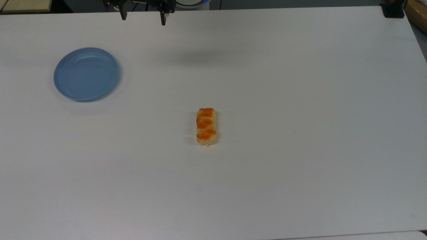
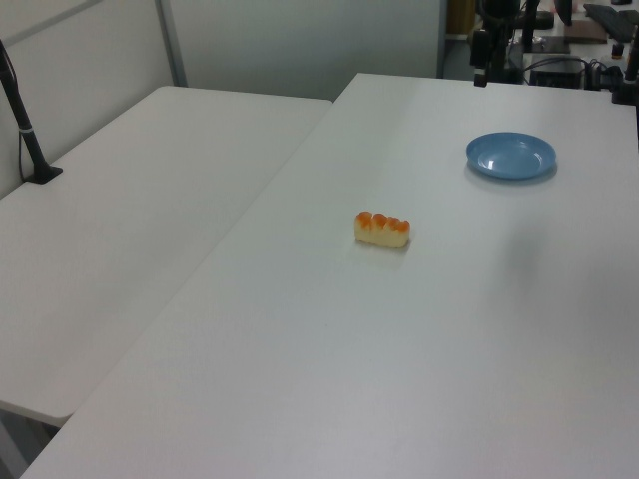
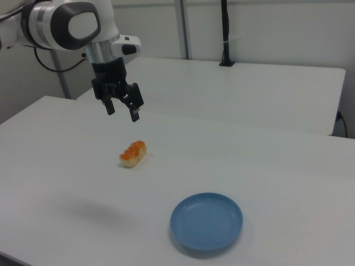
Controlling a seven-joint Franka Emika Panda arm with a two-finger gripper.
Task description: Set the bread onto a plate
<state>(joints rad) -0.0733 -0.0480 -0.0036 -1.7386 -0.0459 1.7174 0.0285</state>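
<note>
Hand [image 3: 122, 111] hangs open, high above table [image 3: 266, 160].

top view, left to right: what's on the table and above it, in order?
plate → claw, open, at the top edge → bread near the middle of the table.

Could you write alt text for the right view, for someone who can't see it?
A white robot arm's open black gripper hangs above a white table, off to one side of a small yellow bread roll with orange glaze. An empty round light-blue plate sits nearer the camera.
</note>
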